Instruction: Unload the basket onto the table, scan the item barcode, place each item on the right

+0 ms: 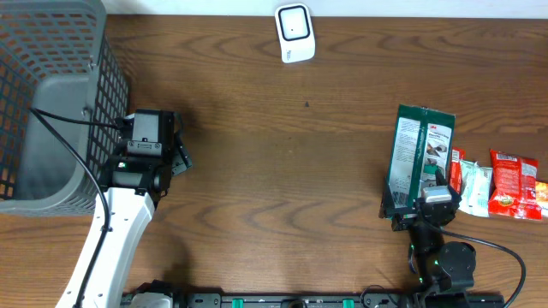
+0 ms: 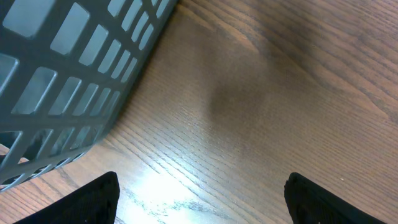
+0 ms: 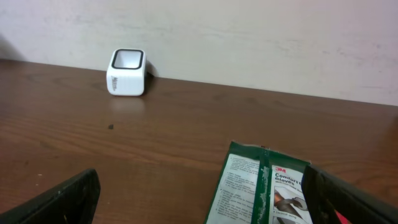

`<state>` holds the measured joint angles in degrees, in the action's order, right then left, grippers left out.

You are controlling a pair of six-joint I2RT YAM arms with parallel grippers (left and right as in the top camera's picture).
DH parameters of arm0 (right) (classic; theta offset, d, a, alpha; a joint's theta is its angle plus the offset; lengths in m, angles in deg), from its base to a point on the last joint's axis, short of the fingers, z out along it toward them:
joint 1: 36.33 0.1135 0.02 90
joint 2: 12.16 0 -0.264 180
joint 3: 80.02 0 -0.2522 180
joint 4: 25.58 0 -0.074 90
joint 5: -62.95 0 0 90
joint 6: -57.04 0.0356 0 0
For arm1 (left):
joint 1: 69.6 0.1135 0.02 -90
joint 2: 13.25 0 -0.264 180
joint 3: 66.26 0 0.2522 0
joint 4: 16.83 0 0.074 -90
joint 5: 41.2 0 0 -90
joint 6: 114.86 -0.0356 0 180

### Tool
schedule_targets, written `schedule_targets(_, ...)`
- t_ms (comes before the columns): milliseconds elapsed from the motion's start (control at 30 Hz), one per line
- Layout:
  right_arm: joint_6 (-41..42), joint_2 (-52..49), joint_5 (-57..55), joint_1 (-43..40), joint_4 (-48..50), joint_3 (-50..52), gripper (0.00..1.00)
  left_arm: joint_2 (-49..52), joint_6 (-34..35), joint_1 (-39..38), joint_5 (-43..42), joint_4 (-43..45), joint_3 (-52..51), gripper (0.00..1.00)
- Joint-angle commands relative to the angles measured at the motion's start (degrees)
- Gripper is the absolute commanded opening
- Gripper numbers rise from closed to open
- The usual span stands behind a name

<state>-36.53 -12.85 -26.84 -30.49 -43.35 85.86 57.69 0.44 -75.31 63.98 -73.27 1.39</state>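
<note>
Green 3M glove packet (image 1: 419,150) lying flat on the wooden bench (image 1: 282,171) at the right of the overhead frame, long side running up and down the picture, printed face up; barcode too small to make out. Right gripper (image 1: 418,204) at the packet's lower end, jaws spread wide well above that end, pinching nothing. In the right wrist view, the packet's green top edge showing between the two dark fingers (image 3: 62,199), closer to the right-hand one. Just right of the packet, a white-and-red sachet (image 1: 471,186) and a red snack packet (image 1: 514,184), side by side near the frame's right edge. White barcode scanner (image 1: 294,32) standing at top centre of the overhead frame, well apart from the glove packet, with its dark-rimmed window tilted upward. Grey mesh basket (image 1: 113,85) filling the upper left corner. Left gripper (image 2: 202,186) just beside the basket's right wall, jaws likewise spread wide above bare wood, holding nothing.
</note>
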Motion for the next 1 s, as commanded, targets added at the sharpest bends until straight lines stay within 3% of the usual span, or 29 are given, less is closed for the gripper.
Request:
schedule_targets(0, -0.3, 0.4, -0.3, -0.2, -0.3, 0.0, 0.99, 0.1, 0.1, 0.2, 0.3, -0.2, 0.1, 0.86)
schedule_targets(367, -0.3, 0.4, -0.3, -0.2, -0.3, 0.0, 0.99, -4.6, 0.1, 0.2, 0.3, -0.2, 0.0, 0.86)
schedule_targets(967, -0.3, 0.4, -0.3, -0.2, -0.3, 0.0, 0.99, -48.2, 0.1, 0.3, 0.3, -0.5, -0.2, 0.86)
